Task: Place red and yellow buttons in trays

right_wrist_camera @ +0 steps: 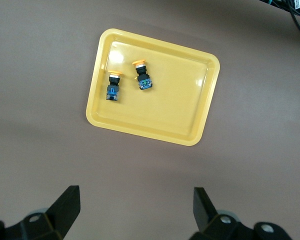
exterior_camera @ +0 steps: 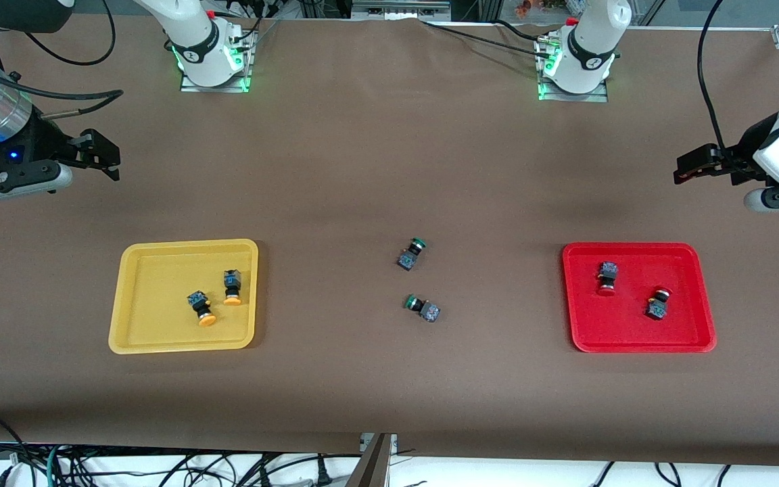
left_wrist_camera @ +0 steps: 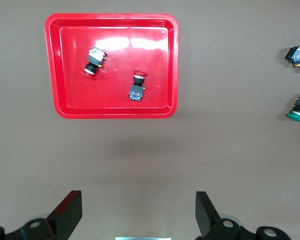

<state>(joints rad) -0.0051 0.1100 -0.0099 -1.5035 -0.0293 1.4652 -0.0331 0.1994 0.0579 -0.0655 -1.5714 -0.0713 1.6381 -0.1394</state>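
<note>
While both arms wait raised at the table's ends, the front view shows the yellow tray (exterior_camera: 134, 297) toward the right arm's end holding two yellow buttons (exterior_camera: 201, 308) lying side by side, the red tray (exterior_camera: 633, 338) toward the left arm's end holding two red buttons (exterior_camera: 607, 278) lying apart, and two green buttons (exterior_camera: 412, 254) on the table (exterior_camera: 362, 169) between the trays. In the left wrist view, the left gripper (left_wrist_camera: 139, 216) hangs empty over bare table beside the red tray, fingers spread wide. In the right wrist view, the right gripper (right_wrist_camera: 136, 212) hangs likewise beside the yellow tray, spread and empty.
</note>
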